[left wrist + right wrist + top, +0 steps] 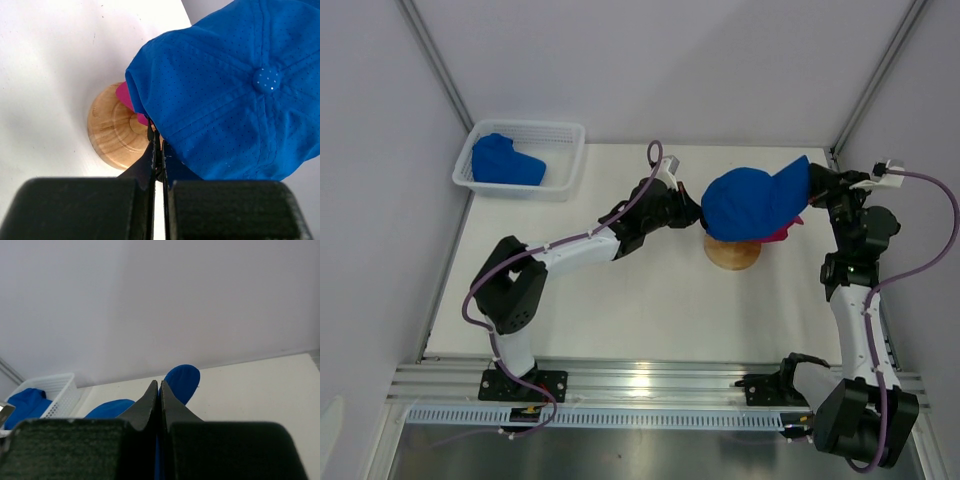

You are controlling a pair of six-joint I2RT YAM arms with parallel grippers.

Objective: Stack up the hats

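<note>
A royal blue hat hangs over the round wooden stand, held from both sides. My left gripper is shut on its rear edge; in the left wrist view the shut tips pinch the blue fabric just above the stand. My right gripper is shut on the brim; the right wrist view shows the brim between the shut tips. A magenta-pink hat sits on the stand under the blue one, mostly hidden. Another blue hat lies in the basket.
The white mesh basket stands at the back left corner, also seen in the right wrist view. Enclosure walls and frame posts close in the back and both sides. A metal rail runs along the near edge.
</note>
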